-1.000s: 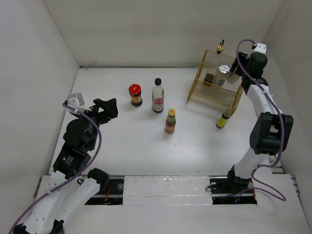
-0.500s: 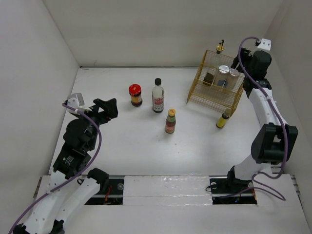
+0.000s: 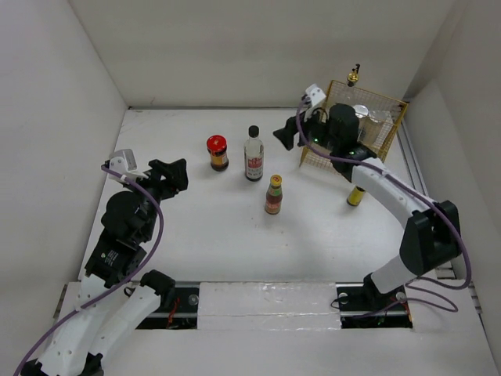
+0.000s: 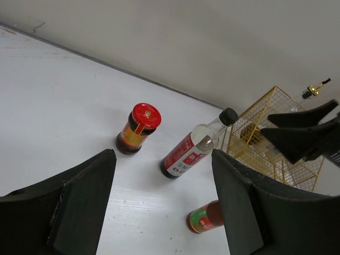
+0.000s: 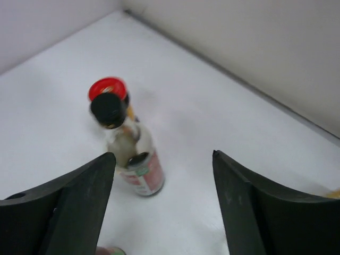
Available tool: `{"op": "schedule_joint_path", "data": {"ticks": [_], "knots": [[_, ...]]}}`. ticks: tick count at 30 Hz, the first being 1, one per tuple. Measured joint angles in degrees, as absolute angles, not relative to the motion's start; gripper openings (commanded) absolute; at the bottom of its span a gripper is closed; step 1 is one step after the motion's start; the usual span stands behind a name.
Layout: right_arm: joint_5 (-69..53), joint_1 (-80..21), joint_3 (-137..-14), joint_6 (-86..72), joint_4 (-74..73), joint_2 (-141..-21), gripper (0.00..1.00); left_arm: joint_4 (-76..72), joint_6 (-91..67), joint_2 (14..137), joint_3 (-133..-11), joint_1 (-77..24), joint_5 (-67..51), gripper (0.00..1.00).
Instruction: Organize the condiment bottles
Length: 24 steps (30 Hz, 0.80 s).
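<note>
**Right claw lined up on the tall bottle; both claws empty**

We are finding the right claw [image 3: 288, 131] hovering just left of the rack [image 3: 389, 146], its jaws spread wide and gripping nothing. The left claw [image 3: 168, 175] is likewise gaping and empty, hanging over the left part of the bench [image 3: 196, 227].

The relation that matters is this. The tall bottle [image 3: 254, 153] is standing upright on the bench, its long axis vertical, to the left of the right claw and a little nearer the arm bases. The right claw is lying nearer to it than the left claw is. We judge that the right arm is the likelier to take it, with the jaws closing across the body from the side.

The red jar [image 3: 217, 152] is standing just beside the tall bottle on its far side from the right claw. We judge that a straight push through could knock it. One brown bottle [image 3: 273, 194] is standing near the tall bottle, toward the arms. Another [image 3: 356, 193] is standing just outside the rack's near corner.

The views are differing usefully. The right wrist view is showing the bottle left of the gap between the jaws, not centred, with the red lid directly behind its black cap. The top view is showing those two apart, and it alone is showing the silver-lidded jars [image 3: 361, 112] sitting in the rack. The left wrist view is showing the right claw in front of the rack.
</note>
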State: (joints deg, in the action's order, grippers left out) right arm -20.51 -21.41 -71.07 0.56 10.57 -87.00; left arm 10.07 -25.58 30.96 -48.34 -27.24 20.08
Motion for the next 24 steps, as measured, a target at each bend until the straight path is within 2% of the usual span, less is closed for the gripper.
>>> {"op": "schedule_joint_path", "data": {"ticks": [2, 4, 9, 16, 18, 20, 23, 24], "knots": [[-23.7, -24.1, -71.0, 2.7, 10.3, -89.2, 0.87, 10.0, -25.6, 31.0, -48.3, -27.2, 19.8, 0.68], [-25.9, -26.5, -71.0, 4.6, 9.5, -90.8, 0.89, 9.9, -25.6, 31.0, -48.3, -27.2, 19.6, 0.68], [-28.2, -29.8, -73.9, 7.2, 9.2, -95.9, 0.90, 9.6, -25.6, 31.4, -48.3, -27.2, 19.4, 0.68], [-25.4, -30.0, -81.6, 7.7, 9.0, -103.8, 0.89, 9.6, -25.6, 31.5, -48.3, -27.2, 19.4, 0.68], [-24.5, -30.1, -83.2, 7.4, 9.4, -105.8, 0.84, 9.6, -25.6, 31.5, -48.3, -27.2, 19.4, 0.68], [-24.4, -30.1, -83.9, 6.6, 10.7, -107.4, 0.67, 9.6, -25.6, 31.5, -48.3, -27.2, 19.4, 0.68], [-25.5, -30.1, -84.0, 4.4, 13.3, -109.5, 0.24, 9.6, -25.6, 31.5, -48.3, -27.2, 19.4, 0.68], [-25.7, -30.1, -84.1, 3.7, 14.9, -110.2, 0.20, 9.6, -25.6, 31.5, -48.3, -27.2, 19.4, 0.68]]}}
